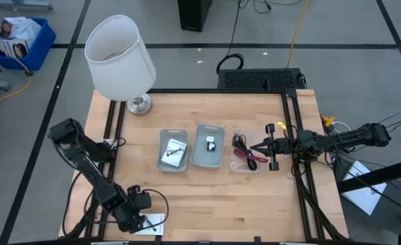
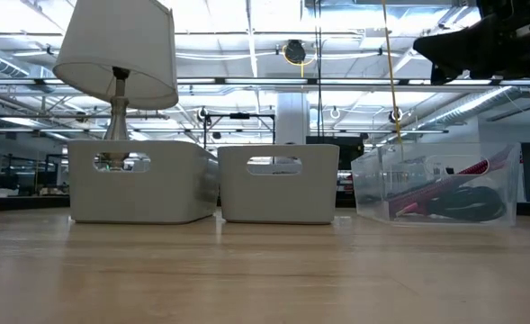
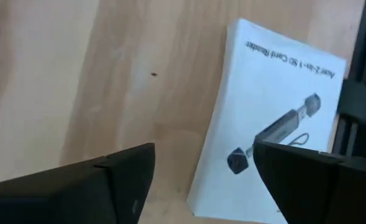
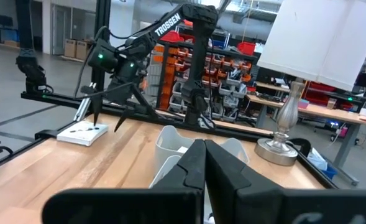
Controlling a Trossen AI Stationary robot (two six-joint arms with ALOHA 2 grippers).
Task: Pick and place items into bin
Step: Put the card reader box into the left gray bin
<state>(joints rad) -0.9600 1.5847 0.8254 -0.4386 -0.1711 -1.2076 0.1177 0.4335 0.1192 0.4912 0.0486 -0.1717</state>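
Observation:
A white packet (image 3: 276,112) printed with a dark stick picture lies flat on the table near its near-left corner (image 1: 152,222). My left gripper (image 3: 204,155) is open and points down over the packet's edge (image 4: 83,132). My right gripper (image 1: 254,147) is shut and empty. It hangs well above a clear bin (image 2: 435,184) that holds the red-and-black cable bundle (image 1: 246,154). A grey bin (image 1: 173,150) holds a white packet with a dark picture printed on it. A second grey bin (image 1: 208,145) holds small black and white pieces.
The big white lamp (image 1: 122,58) stands at the table's far left corner, behind the grey bins (image 2: 139,180). Black rails run along the table's left and right edges (image 1: 295,122). Bare wood lies between the bins and the near edge.

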